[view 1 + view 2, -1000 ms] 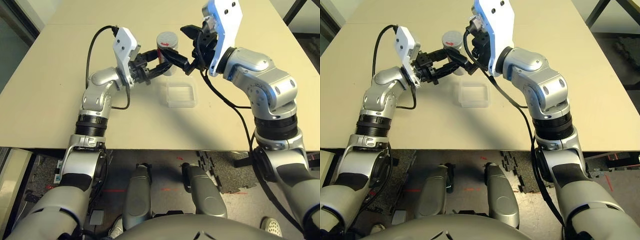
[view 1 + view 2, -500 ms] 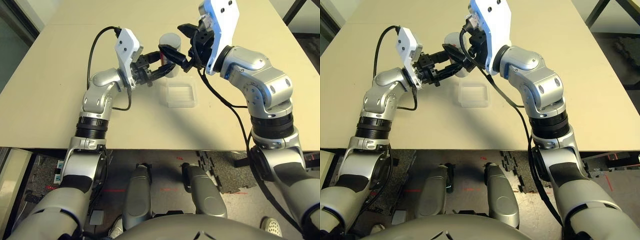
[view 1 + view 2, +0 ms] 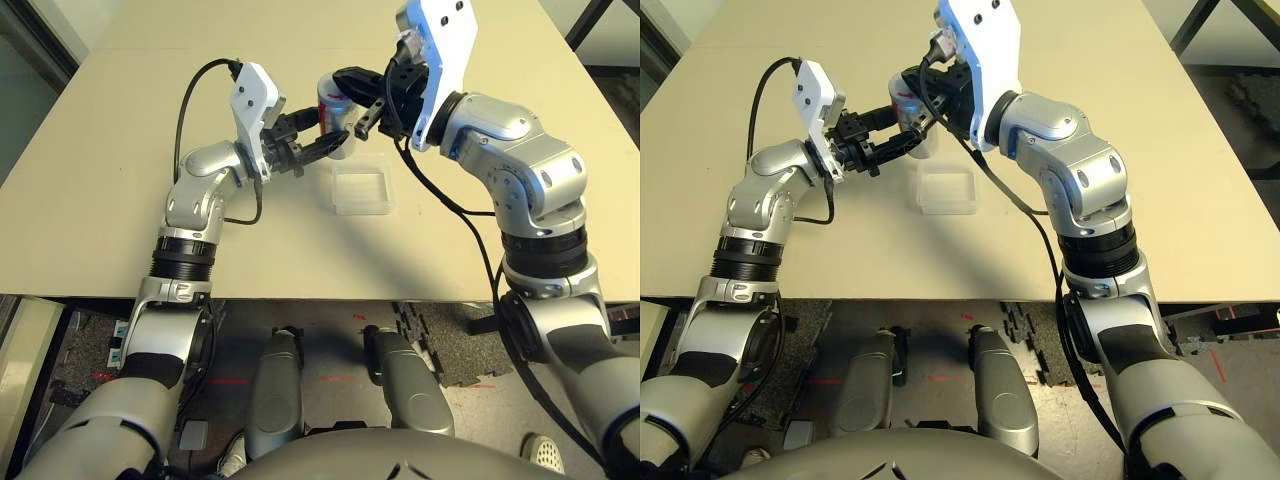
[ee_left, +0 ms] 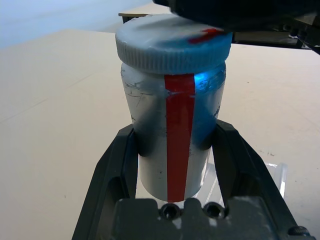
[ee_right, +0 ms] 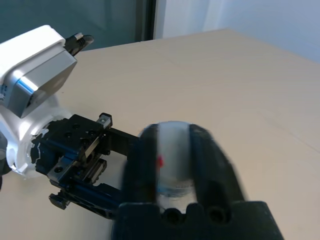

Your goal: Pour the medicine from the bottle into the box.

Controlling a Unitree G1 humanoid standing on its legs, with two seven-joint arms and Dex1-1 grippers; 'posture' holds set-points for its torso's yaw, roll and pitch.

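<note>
— Silvery bottle (image 4: 172, 135), which way up?
— Upright, cap (image 4: 172, 42) on top, just behind the clear box (image 3: 361, 189).
— Who has it?
— Left gripper (image 3: 325, 133) pinches its body; right gripper (image 3: 352, 95) is close to the cap.

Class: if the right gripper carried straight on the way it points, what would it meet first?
The right gripper would probably meet the bottle's cap, which sits just ahead of its fingers.

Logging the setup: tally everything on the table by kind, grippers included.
Bottle: 1
Cap: 1
Clear box: 1
Grippers: 2, left gripper, right gripper
Total: 5
</note>
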